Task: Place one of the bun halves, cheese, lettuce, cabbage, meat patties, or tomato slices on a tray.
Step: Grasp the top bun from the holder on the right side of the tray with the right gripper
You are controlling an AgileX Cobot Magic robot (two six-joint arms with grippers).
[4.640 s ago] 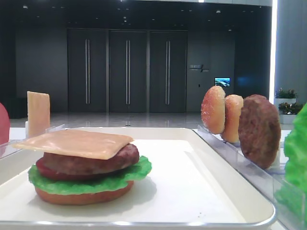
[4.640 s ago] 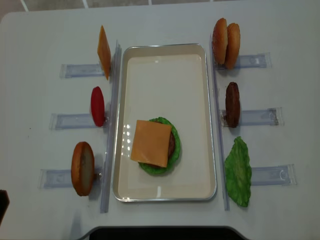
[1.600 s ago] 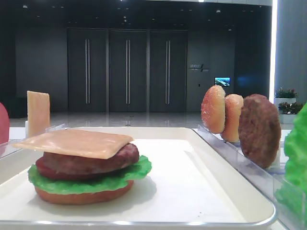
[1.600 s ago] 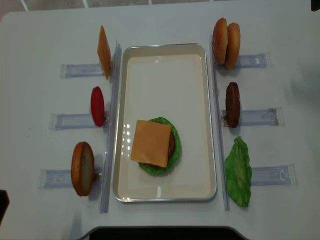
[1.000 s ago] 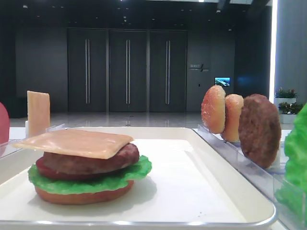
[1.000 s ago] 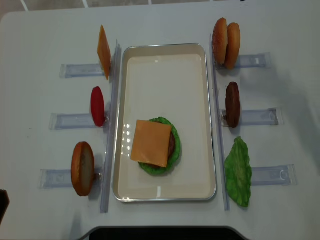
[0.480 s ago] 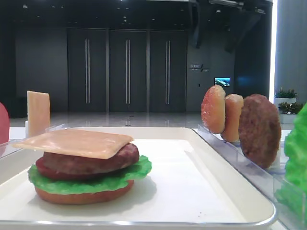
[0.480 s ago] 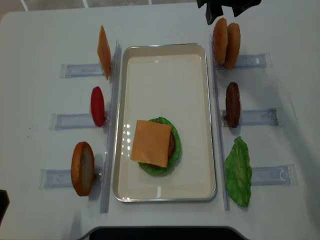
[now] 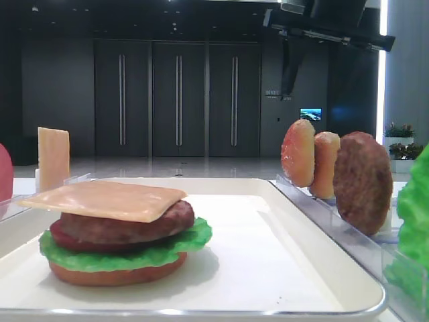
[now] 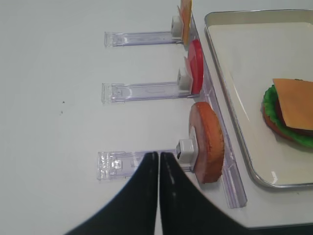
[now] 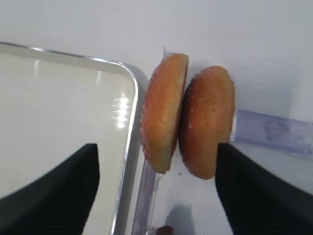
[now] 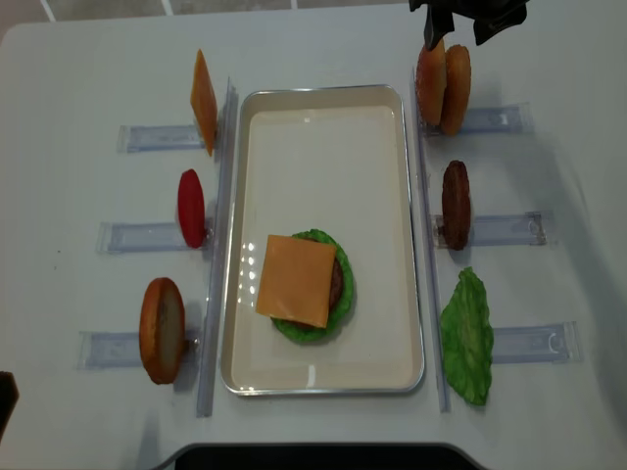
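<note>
While the two golden-brown domed bun halves [image 12: 443, 75] stand on edge, touching each other, in a clear plastic rack strip [image 12: 490, 119] just beside the cream-white rectangular tray's [image 12: 323, 127] far right corner, the right pincer [image 12: 466, 22] hangs above them, spread wide, pinching nothing. The left pincer [image 10: 159, 161] is pressed together, left of the tray.

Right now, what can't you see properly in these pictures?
- Tomato slice: low exterior view, cut off by the left edge.
- Lettuce leaf: same view, cut by the right edge.
- Right gripper: right wrist view, its finger bases run off the bottom edge.
- Stack under the cheese: overhead view, mostly covered.
</note>
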